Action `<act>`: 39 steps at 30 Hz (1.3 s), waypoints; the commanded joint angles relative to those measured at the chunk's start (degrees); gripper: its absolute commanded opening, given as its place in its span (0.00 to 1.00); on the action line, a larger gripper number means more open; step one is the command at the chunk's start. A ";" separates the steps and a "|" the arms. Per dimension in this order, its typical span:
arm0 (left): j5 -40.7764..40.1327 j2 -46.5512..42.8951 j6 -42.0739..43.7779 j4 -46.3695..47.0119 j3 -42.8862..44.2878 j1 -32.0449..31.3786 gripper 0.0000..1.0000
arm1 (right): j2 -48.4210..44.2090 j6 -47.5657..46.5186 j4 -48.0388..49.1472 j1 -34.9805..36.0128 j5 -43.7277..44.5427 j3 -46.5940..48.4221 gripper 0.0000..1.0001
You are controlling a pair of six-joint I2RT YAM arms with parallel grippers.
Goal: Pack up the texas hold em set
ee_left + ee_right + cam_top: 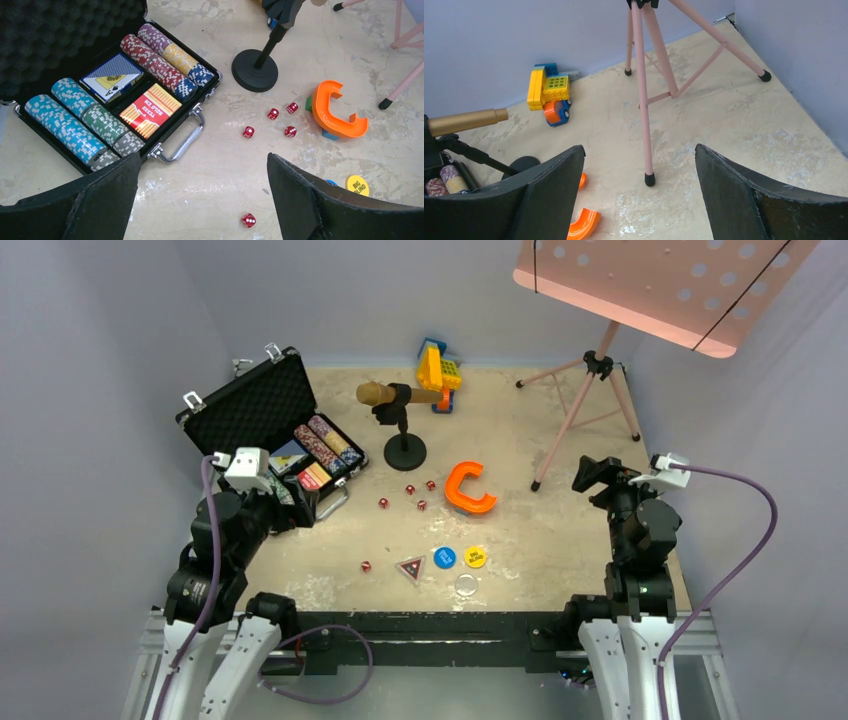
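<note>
The black case point(250, 405) of the texas hold em set lies open at the table's left, foam lid tilted back. Its tray holds chip rows point(75, 117), more chips point(162, 62), a blue deck point(111, 77) and a red deck point(150, 110). Several red dice point(410, 489) lie loose mid-table, one point(248, 220) nearer the front. Triangular point(410, 568), blue point(444, 557) and yellow point(476, 557) buttons sit near the front edge. My left gripper point(205, 160) hangs open and empty above bare table beside the case handle point(182, 145). My right gripper point(640, 150) is open and empty at the right.
A microphone on a round black stand point(404, 450) stands right of the case. An orange C-shaped piece point(468, 490) lies mid-table, a yellow toy point(438, 370) at the back wall. A pink music stand's tripod point(580, 410) occupies the back right; one foot point(650, 179) is ahead of my right gripper.
</note>
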 commanded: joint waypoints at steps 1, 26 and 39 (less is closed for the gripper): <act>0.02 -0.30 -0.81 1.89 0.98 0.34 1.00 | 0.11 0.16 0.11 -0.24 0.34 2.72 0.87; -13.09 3.22 -23.25 -3.90 -9.11 -15.54 0.79 | -1.52 0.95 -2.33 -0.24 -0.41 3.89 0.88; -19.72 26.08 -42.88 4.03 -12.94 -29.05 0.73 | -1.50 1.65 -2.98 -0.24 -0.27 3.91 0.88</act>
